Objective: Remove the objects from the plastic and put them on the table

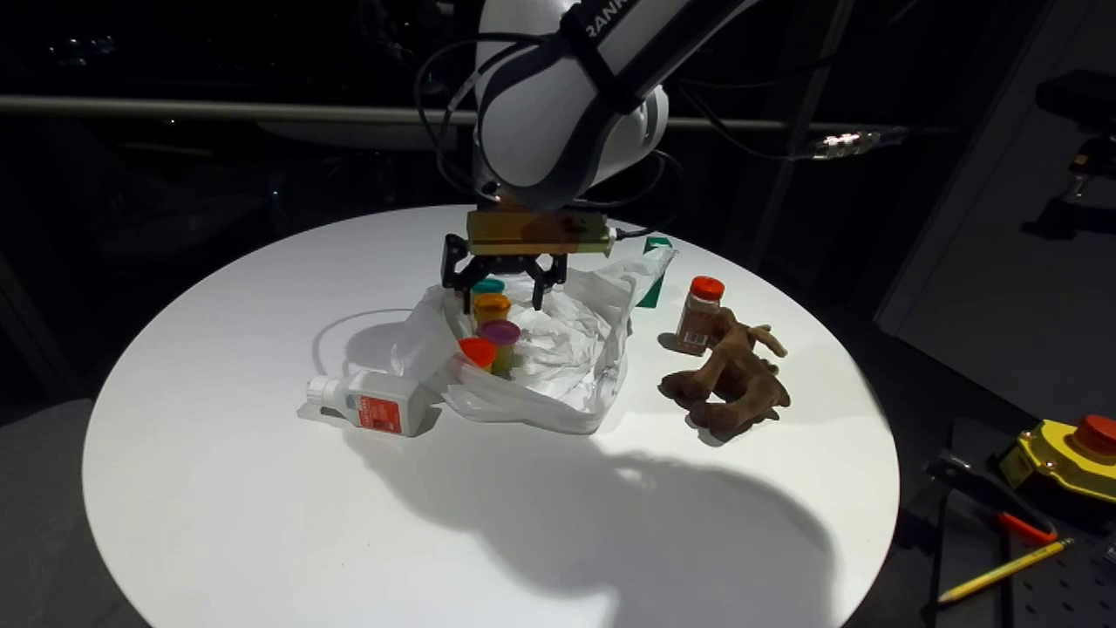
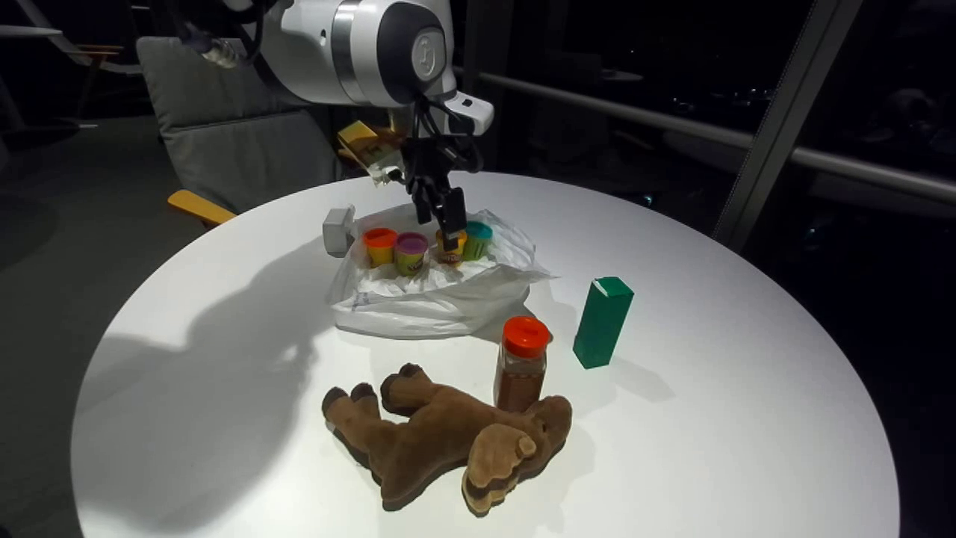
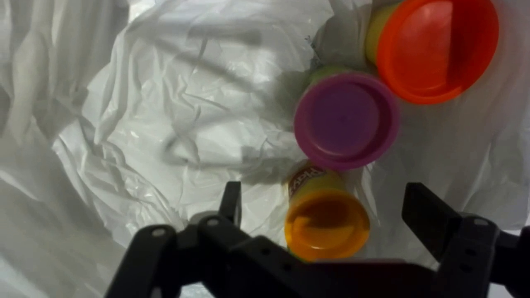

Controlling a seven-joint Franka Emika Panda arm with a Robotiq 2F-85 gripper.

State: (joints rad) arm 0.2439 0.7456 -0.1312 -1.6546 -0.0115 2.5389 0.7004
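On the white round table (image 1: 288, 523) lies the plastic (image 1: 558, 410), a wrinkled whitish bag spread open. Inside it stand the orange cup (image 2: 380, 246), the purple cup (image 2: 411, 254), the yellow cup (image 3: 327, 225) and the green cup (image 2: 478, 237). My gripper (image 3: 324, 203) is open above the bag; in the wrist view the yellow cup shows between its fingers, apart from both. The green cup is hidden in that view. Outside the bag, the brown plush animal (image 2: 441, 441) lies on its side on the table, beside the upright red-capped bottle (image 2: 521, 366).
A green box (image 2: 603, 321) stands on the table near the bag and the red-capped bottle. At the bag's other side a white bottle with a red label (image 1: 375, 403) lies down. A chair (image 2: 239, 127) and a rail (image 2: 635, 112) are beyond the table.
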